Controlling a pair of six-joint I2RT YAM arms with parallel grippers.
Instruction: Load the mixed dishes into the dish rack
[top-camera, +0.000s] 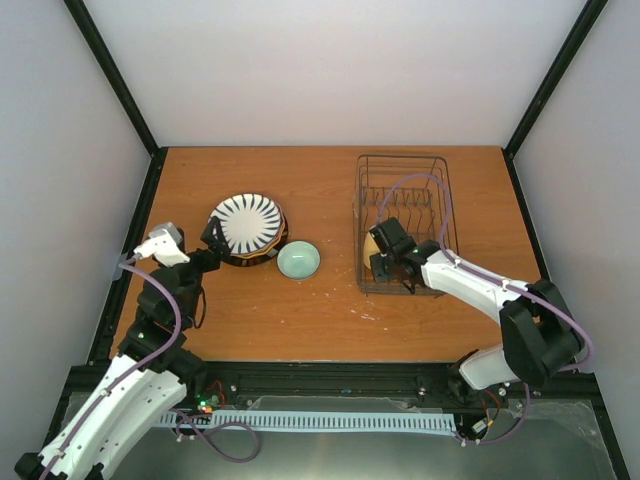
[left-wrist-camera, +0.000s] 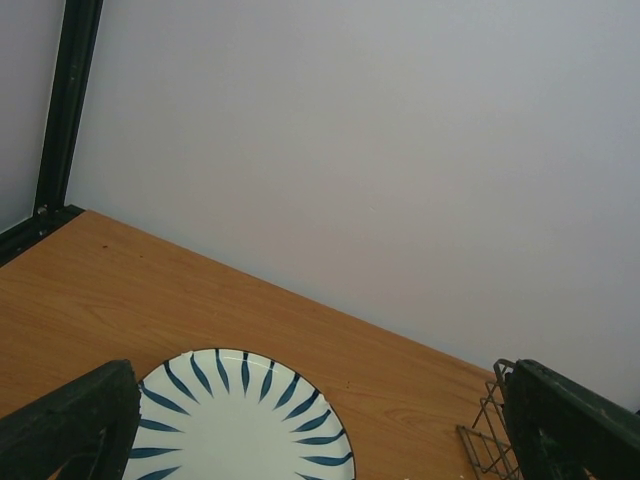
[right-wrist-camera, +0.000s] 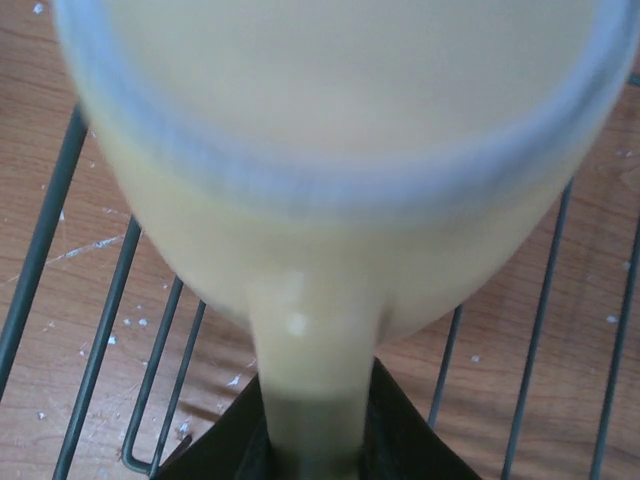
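Note:
The white plate with dark radial stripes (top-camera: 248, 223) tops a stack of plates at centre left; it also shows in the left wrist view (left-wrist-camera: 240, 425). The mint-green bowl (top-camera: 298, 260) sits just right of the stack. My left gripper (top-camera: 213, 238) is open at the stack's left edge, its fingers (left-wrist-camera: 70, 425) spread wide. My right gripper (top-camera: 383, 262) is opening on the handle of the yellow mug (right-wrist-camera: 330, 170), letting it go in the near-left end of the dish rack (top-camera: 403, 205). The other plates show only as rims under the striped one.
Rack wires (right-wrist-camera: 95, 350) and the wooden table (top-camera: 320, 320) lie under the mug. Black frame posts (top-camera: 110, 70) and white walls enclose the table. A rack corner (left-wrist-camera: 485, 435) shows in the left wrist view.

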